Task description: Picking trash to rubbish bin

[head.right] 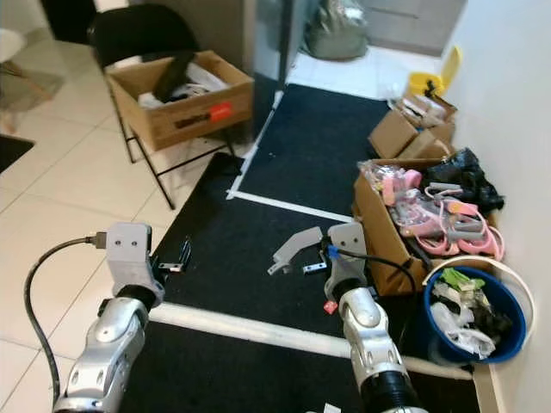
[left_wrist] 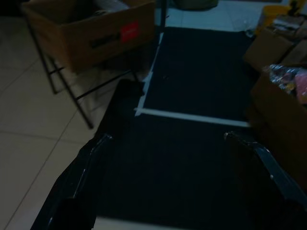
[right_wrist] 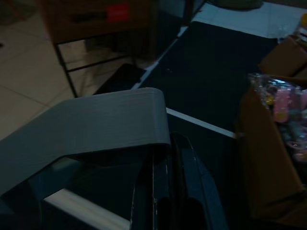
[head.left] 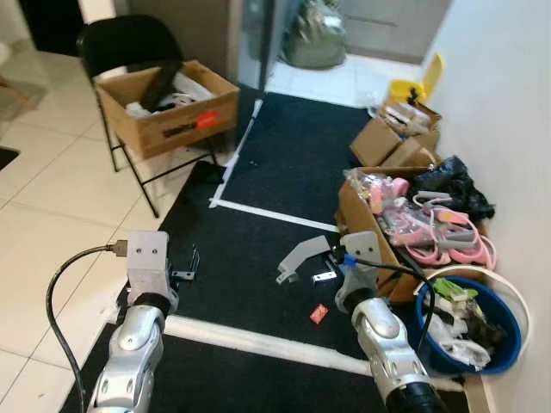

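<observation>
Left eye view. The right gripper (head.left: 320, 261) was raised over the black mat (head.left: 293, 163), its fingers closed on a grey strip of tape (head.left: 301, 255) that curved away to its left. A small red scrap (head.left: 318, 314) lay on the mat just below and toward the robot from this gripper. To its right stood a blue rubbish bin (head.left: 508, 340) with a white handle, already holding mixed litter, and beyond the bin an open carton of pink toys (head.left: 430, 225) with a black bag (head.left: 451, 185) behind it. The left gripper (head.left: 184, 267) hung near the mat's left edge, well apart from the tape, with nothing in it; how far its fingers stood apart could not be told here. Far ahead of it, a black chair (head.left: 129, 52) carried a cardboard box (head.left: 168, 107) with a red label.

Right eye view. The same arrangement appeared: tape (head.right: 294, 247) held at the right gripper (head.right: 320, 258), the bin (head.right: 475, 320) close on its right, and white floor tape (head.right: 250, 330) crossing the mat beneath both arms.

Left wrist view. The left gripper's two black fingers (left_wrist: 79, 184) stood wide apart and empty, with the dark mat between them and the labelled box ahead.

Right wrist view. The grey tape (right_wrist: 86, 127) bent over the tips of the right gripper's fingers (right_wrist: 165, 187), which were pressed together on it.
</observation>
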`<state>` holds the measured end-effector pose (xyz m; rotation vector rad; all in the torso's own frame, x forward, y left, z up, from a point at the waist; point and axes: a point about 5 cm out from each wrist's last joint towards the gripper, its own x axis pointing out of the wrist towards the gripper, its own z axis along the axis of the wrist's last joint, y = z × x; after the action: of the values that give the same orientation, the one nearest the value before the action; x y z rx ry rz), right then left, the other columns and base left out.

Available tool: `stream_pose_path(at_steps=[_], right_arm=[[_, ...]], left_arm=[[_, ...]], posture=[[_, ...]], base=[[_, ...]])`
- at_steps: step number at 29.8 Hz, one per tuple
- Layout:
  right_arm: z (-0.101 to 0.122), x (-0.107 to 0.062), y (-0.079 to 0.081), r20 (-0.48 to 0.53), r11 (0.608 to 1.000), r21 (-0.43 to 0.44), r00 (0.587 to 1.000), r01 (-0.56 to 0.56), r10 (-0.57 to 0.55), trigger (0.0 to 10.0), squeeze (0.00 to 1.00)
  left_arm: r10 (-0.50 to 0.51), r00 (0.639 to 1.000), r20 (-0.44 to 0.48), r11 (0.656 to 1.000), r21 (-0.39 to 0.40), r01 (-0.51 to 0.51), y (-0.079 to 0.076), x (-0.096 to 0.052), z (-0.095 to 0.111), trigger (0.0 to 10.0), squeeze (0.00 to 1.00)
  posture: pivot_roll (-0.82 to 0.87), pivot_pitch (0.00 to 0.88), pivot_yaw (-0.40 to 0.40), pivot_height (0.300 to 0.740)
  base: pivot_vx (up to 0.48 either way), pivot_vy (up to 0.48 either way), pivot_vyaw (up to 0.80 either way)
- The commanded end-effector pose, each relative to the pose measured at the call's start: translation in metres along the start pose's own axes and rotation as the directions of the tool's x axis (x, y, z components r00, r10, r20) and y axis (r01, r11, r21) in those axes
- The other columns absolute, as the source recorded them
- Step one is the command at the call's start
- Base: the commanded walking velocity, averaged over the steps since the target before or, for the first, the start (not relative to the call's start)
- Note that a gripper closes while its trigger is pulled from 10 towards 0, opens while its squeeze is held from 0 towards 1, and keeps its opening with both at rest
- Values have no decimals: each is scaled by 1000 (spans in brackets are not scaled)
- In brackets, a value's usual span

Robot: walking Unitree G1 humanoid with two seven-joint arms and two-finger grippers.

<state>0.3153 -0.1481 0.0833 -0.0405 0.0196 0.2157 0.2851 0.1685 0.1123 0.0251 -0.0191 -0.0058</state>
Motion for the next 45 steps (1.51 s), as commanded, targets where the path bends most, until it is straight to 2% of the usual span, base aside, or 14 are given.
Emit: stream_pose_path(at_steps=[1,14,15,17,18,20,24,29,35,45], right_arm=[[-6,-3,-7,-24,1000,3,999,25,-25,10000,0],[-7,-4,-10,-30,999,8,998,49,-49,10000,0],[-8,-4,-11,-27,998,14,997,67,-67,10000,0],[-8,-4,-12,-26,997,18,997,77,-77,10000,0],[-8,-5,-12,-23,996,24,996,90,-90,10000,0],[-8,-6,-12,-22,994,30,995,102,-102,10000,0],[-14,-14,-10,-29,989,51,990,139,-138,10000,0],[-18,-20,-12,-42,986,53,987,155,-153,10000,0],[-16,-17,-18,-43,984,52,985,170,-168,10000,0],[-14,-13,-18,-37,983,46,984,176,-175,10000,0]], left_arm=[[-9,1000,-22,1000,5,9,-1,-3,-5,10000,0],[-32,999,-24,999,13,33,-3,1,-4,10000,0],[-54,998,-24,998,18,55,-5,3,-3,10000,0],[-64,998,-25,998,20,65,-6,4,-2,10000,0],[-78,997,-25,997,27,79,-6,6,0,10000,0],[-87,996,-26,996,32,88,-6,7,1,10000,0],[-109,994,-23,993,51,110,1,16,7,10000,0],[-123,992,0,990,64,123,5,28,15,10000,0],[-128,992,23,990,70,126,5,35,23,10000,0],[-156,984,83,981,129,144,28,56,52,10000,0]], posture=[[51,105,-36,740],[56,102,-9,740],[61,109,25,740],[61,109,25,740],[62,115,62,740],[61,116,68,740],[49,124,105,740],[46,124,96,740],[56,122,88,740],[66,123,91,740]], base=[[382,0,0],[388,0,0],[386,0,0],[386,0,0],[390,0,0],[386,0,0],[387,0,0],[388,0,-320],[387,0,-244],[385,0,0]])
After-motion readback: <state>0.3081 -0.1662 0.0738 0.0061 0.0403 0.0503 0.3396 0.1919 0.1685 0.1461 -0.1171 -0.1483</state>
